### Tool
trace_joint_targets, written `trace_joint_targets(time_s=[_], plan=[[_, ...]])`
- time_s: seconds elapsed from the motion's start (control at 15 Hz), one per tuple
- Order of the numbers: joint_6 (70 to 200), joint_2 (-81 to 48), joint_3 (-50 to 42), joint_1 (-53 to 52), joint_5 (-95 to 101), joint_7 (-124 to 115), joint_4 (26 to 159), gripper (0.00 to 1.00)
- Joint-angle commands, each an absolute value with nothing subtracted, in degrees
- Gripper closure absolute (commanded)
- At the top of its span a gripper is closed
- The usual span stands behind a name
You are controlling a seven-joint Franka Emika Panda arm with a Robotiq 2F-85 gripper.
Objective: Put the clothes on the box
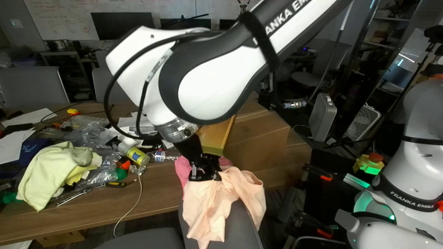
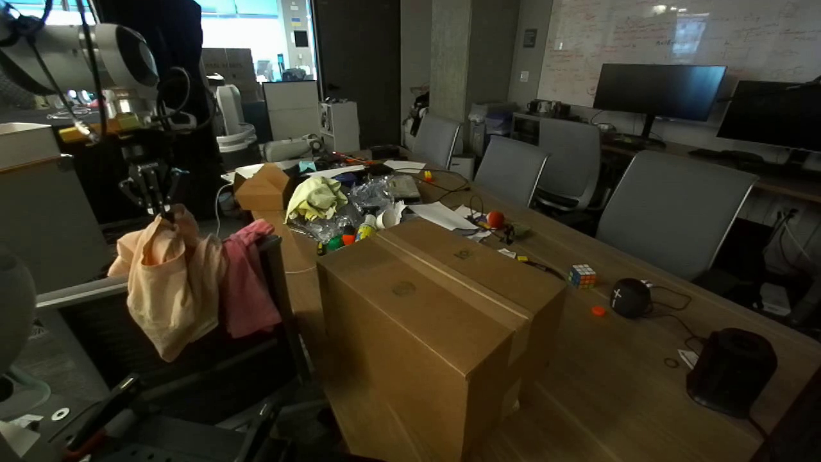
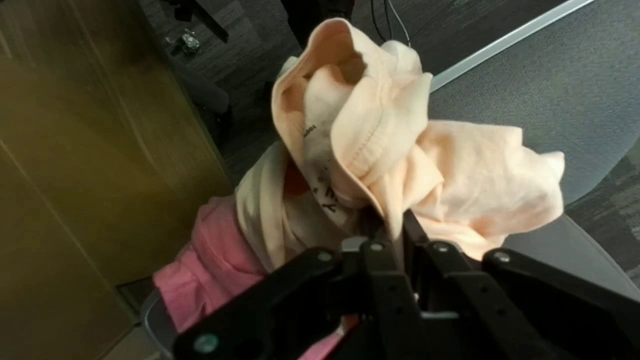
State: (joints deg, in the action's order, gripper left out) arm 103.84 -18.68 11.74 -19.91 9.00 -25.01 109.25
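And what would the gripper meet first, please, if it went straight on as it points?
Beyond the peach garment it holds, the gripper would probably meet the chair back; depth is unclear.

In the wrist view the tips of the jaws vanish into the peach garment, whose folds break up the dark print inside it, so that only scraps of lettering show. The bottom edge crops the rear of the jaws. In an exterior view the peach garment hides part of the pink garment, the top edge cuts through the Franka arm and its lettering, and the right edge slices off part of the white robot base. In an exterior view the bottom edge trims a corner of the cardboard box. Handwriting on the whiteboard is illegible in both exterior views.
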Motion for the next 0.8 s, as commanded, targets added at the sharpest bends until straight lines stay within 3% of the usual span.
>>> trace_joint_targets(time_s=[0.0,0.73], plan=[[98.6,-10.8,12.2,-21.8,11.1,-28.9,107.8,0.97],[88.0,-3.4,14.8,-19.9,11.2,-29.7,97.6,0.97]])
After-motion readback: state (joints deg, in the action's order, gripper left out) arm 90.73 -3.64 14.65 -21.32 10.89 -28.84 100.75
